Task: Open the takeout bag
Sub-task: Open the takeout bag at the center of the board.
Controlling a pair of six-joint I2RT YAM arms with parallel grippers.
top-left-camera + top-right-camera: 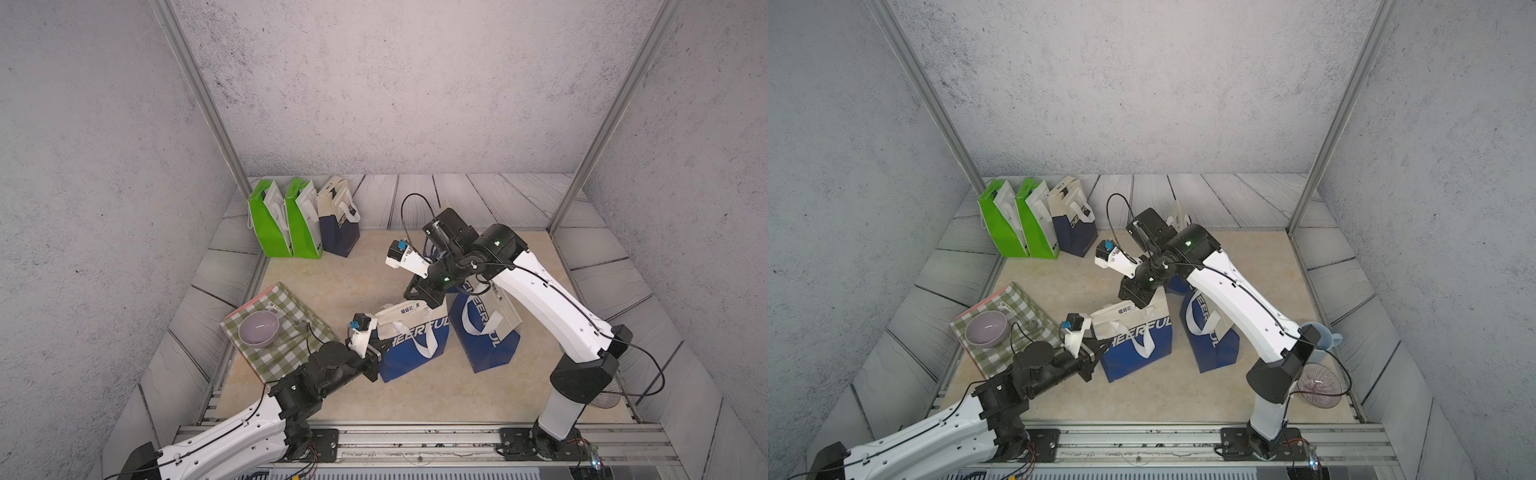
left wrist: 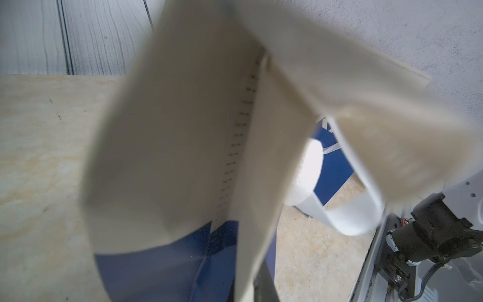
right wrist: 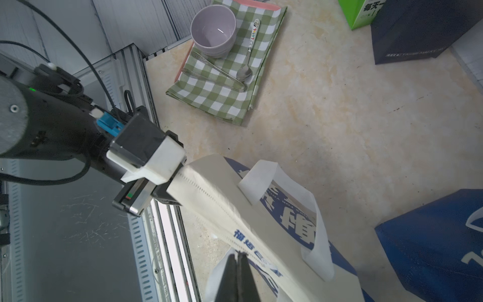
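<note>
The takeout bag point(image 1: 415, 345) point(image 1: 1138, 349) is blue below and cream above, with "CHEERFUL" printed on it and white strap handles. It stands mid-table between my two arms. My left gripper point(image 1: 379, 341) point(image 3: 170, 191) is shut on the left end of the bag's cream top seam. In the left wrist view the bag's cream cloth point(image 2: 183, 130) fills most of the picture and hides most of the jaws. My right gripper point(image 1: 432, 300) point(image 3: 237, 255) comes down from above, its fingers pressed together above the seam. The bag's mouth looks flat and closed.
A second blue bag point(image 1: 486, 332) leans just right of the takeout bag. Two green bags point(image 1: 270, 220) and a navy bag point(image 1: 338, 224) stand at the back left. A checked cloth point(image 1: 282, 353) carries a lilac bowl point(image 1: 258, 328), spoon and tongs. A blue jug point(image 1: 1325, 336) and a glass bowl point(image 1: 1318, 384) sit at the right edge.
</note>
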